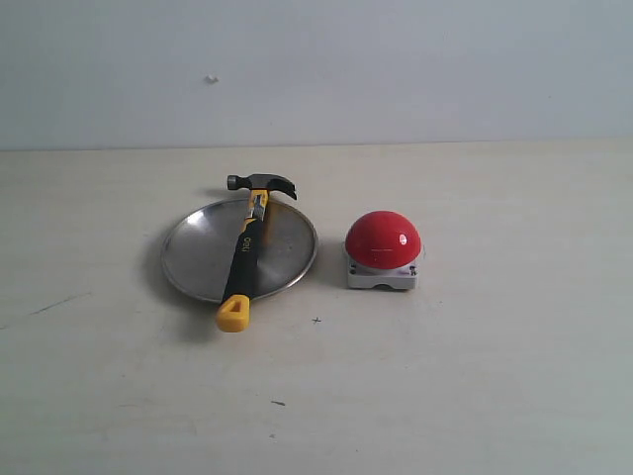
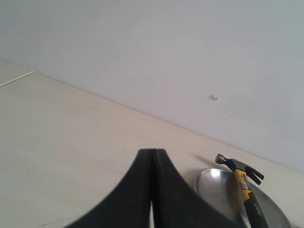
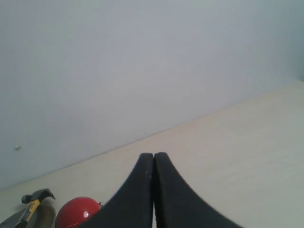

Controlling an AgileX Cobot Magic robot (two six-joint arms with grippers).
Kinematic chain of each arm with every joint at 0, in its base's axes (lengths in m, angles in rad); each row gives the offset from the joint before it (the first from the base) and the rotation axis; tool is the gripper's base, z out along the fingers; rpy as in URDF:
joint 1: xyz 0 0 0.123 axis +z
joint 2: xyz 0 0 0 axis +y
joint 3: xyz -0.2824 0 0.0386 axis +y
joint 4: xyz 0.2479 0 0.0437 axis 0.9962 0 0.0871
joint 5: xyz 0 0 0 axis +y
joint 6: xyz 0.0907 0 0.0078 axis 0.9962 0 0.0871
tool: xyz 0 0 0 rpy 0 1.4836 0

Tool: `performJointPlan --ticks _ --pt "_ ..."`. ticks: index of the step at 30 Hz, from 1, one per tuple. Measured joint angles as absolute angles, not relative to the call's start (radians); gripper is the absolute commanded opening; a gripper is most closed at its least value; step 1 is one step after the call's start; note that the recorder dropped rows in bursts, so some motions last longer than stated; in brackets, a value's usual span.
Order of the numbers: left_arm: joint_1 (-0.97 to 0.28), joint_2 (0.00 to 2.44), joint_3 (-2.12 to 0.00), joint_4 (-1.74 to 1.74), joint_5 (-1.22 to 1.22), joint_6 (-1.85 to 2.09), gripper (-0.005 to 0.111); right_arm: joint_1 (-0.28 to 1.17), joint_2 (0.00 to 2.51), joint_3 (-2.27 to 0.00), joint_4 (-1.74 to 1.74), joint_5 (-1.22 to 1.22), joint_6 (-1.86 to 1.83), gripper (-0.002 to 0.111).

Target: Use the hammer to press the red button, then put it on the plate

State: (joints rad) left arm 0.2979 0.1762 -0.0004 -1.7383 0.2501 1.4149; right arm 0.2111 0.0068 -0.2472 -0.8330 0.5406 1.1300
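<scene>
The hammer (image 1: 248, 243) lies across the round silver plate (image 1: 198, 252), its dark head (image 1: 262, 184) past the far rim and its yellow end (image 1: 233, 315) over the near rim. The red button (image 1: 383, 239) sits on its grey base just right of the plate. Neither arm shows in the exterior view. In the left wrist view my left gripper (image 2: 153, 151) is shut on nothing, well apart from the plate (image 2: 216, 187) and hammer (image 2: 243, 178). My right gripper (image 3: 154, 154) is shut and empty too, with the button (image 3: 77, 213) and hammer head (image 3: 37, 195) far off.
The pale wooden table (image 1: 495, 376) runs back to a plain light wall (image 1: 396, 59). A small dark mark (image 1: 316, 320) and a few specks lie on the table in front of the plate.
</scene>
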Motion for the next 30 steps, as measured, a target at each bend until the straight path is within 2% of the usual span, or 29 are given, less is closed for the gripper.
performJointPlan --ticks 9,22,27,30 --pt "0.298 0.176 0.0 -1.738 0.25 1.415 0.0 0.139 0.004 -0.058 -0.87 0.208 1.13 0.0" --pt "0.287 0.176 0.0 -1.738 0.25 1.415 0.0 0.139 0.004 -0.028 -0.884 0.156 1.13 0.0" --pt "0.285 0.176 0.0 -1.738 0.25 1.415 0.0 0.139 0.004 -0.004 -0.686 0.127 0.877 0.0" --pt "0.285 0.176 0.0 -1.738 0.25 1.415 0.0 0.139 0.004 -0.004 -0.411 0.106 0.58 0.0"
